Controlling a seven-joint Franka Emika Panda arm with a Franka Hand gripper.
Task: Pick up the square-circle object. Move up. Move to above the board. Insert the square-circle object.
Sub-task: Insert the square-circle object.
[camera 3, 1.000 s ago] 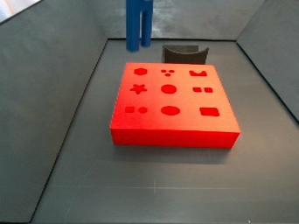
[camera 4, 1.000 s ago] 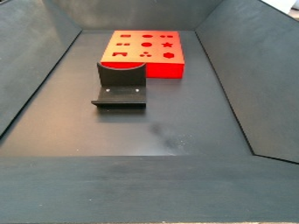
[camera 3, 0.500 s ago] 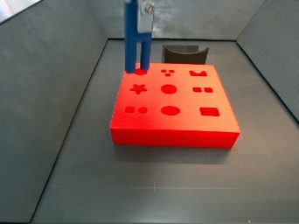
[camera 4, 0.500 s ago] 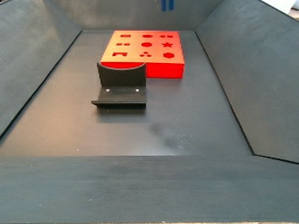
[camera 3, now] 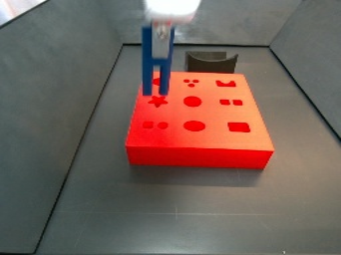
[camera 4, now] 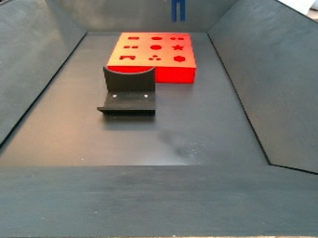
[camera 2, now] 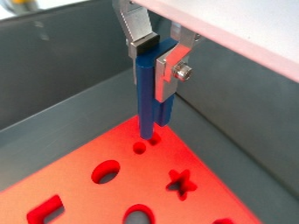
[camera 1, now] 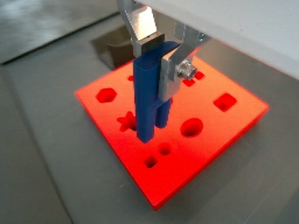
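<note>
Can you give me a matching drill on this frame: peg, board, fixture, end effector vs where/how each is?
Column 1:
1. blue peg
2. red board
3. fixture
4. end effector

Column 2:
A. on the floor beside the board
B. shut on the peg, above the board
C. flat on the floor, top full of holes
D. held upright, prongs down

Pairs: 1-D, 2-C, 3-A, 4-B

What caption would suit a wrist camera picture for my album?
The gripper holds the blue square-circle object upright, prongs down, above the red board.
</note>
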